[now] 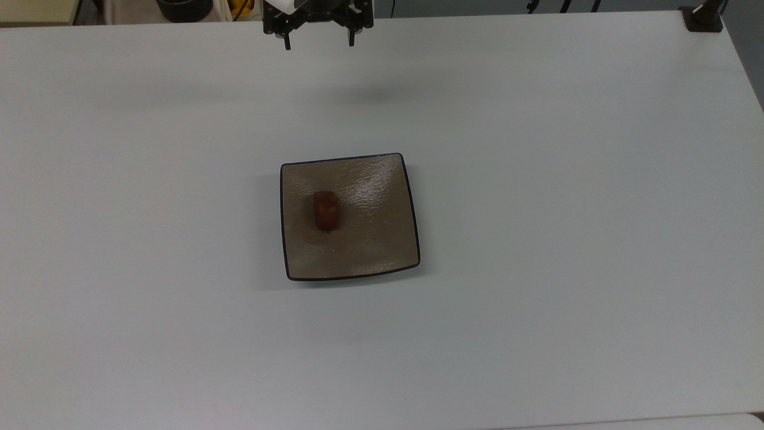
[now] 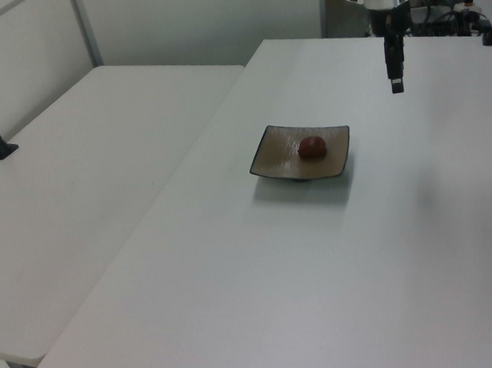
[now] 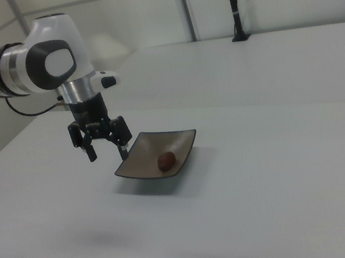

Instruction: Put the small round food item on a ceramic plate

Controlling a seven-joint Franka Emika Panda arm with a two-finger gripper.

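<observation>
The small round food item [image 1: 326, 211] is a reddish-brown lump lying on the ceramic plate [image 1: 370, 245], a square tan-brown plate with a thin black rim in the middle of the white table. The lump [image 2: 313, 147] [image 3: 166, 160] rests a little off the plate's [image 2: 273, 151] [image 3: 144, 156] centre. My gripper [image 1: 319, 40] hangs open and empty high over the table at the top view's upper edge, well away from the plate. In the right view the gripper [image 3: 107, 154] shows two spread fingers, to the plate's left. The gripper [image 2: 397, 85] also hangs above the table in the left view.
The white table [image 1: 537, 179] stretches wide around the plate. A second white table [image 2: 80, 164] adjoins it in the left view. A black post base [image 1: 703, 17] stands at the top view's upper right corner. Dark objects [image 1: 182, 7] sit beyond the far edge.
</observation>
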